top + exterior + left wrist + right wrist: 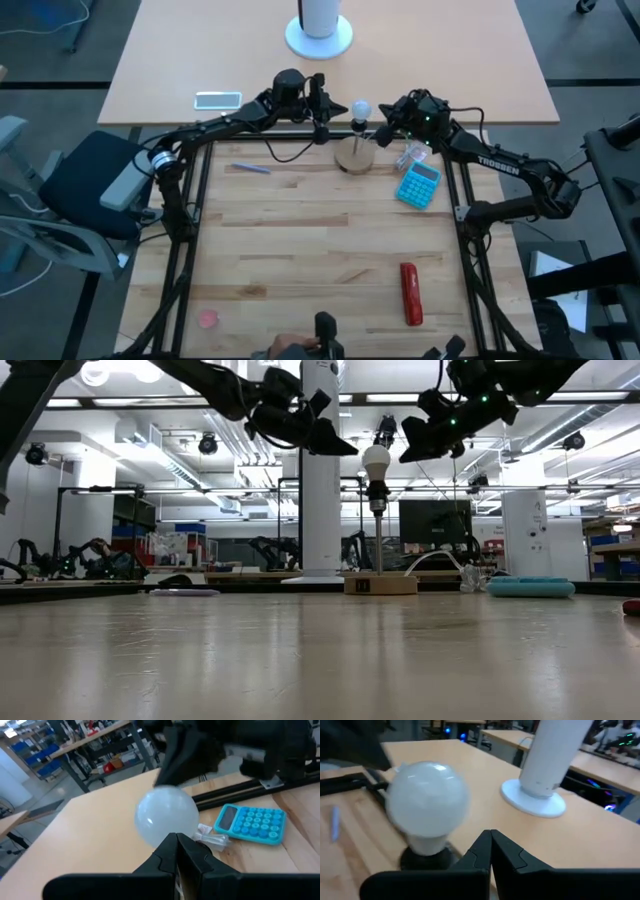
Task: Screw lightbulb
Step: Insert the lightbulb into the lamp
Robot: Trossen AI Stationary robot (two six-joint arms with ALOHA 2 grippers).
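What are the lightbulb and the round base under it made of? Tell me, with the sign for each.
Lightbulb: probably frosted glass or plastic; milky white, with soft matte highlights in the right wrist view.
Round base: looks like unfinished wood; pale tan disc, matching the table's tone.

The white frosted lightbulb (360, 108) stands on a thin post above the round wooden disc (355, 156). The shut left gripper (322, 131) and shut right gripper (382, 134) flank it closely, blocking side access. A blue calculator (418, 184) lies near the disc. The wooden table's (300, 250) near half is mostly open.
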